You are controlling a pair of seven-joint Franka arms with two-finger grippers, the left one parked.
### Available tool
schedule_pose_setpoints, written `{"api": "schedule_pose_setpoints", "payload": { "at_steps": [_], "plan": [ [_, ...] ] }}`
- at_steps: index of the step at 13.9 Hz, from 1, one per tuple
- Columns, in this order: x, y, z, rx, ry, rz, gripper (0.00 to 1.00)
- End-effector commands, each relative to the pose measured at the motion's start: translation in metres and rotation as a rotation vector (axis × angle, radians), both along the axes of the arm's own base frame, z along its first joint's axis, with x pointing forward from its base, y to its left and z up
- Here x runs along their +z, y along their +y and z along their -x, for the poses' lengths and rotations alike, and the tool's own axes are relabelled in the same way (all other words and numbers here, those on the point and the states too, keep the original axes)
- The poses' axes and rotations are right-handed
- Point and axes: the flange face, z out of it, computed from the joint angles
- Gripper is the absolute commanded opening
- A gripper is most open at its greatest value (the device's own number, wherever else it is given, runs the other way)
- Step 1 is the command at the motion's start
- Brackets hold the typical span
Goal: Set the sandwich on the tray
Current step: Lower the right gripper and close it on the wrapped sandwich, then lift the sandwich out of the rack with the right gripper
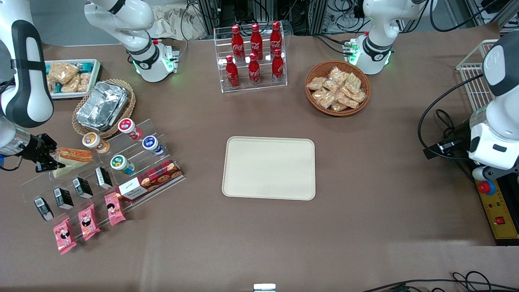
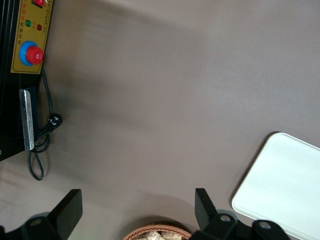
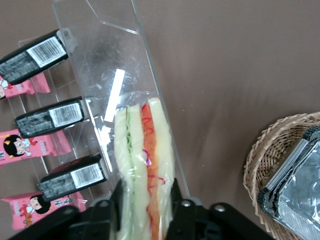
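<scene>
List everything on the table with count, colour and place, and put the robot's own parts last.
sandwich: 1, pale bread with orange and green filling, held over the clear stepped rack
tray: 1, cream, mid-table, nothing on it
cola bottles: 6, red, in a clear rack farther from the front camera than the tray
snack basket: 1, wicker, tan packets, toward the parked arm's end
foil containers: a stack, silver, in a second wicker basket beside the stepped rack
white bin: 1, holding tan snacks, toward the working arm's end
small cups: 4, mixed lid colours, on the stepped rack
black cartons: 4, on the rack's middle step
pink packets: 3, nearest the camera
cookie box: 1, red
pincer: 1, black, shut on the sandwich
</scene>
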Motion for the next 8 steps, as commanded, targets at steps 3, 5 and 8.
{"api": "schedule_pose_setpoints", "payload": {
  "at_steps": [3, 5, 8],
  "plan": [
    [0.035, -0.003, 0.001, 0.014, -0.051, 0.021, 0.13],
    [0.065, -0.004, -0.002, 0.067, -0.028, 0.012, 0.12],
    [0.113, -0.003, -0.007, 0.166, 0.024, -0.009, 0.12]
  ]
}}
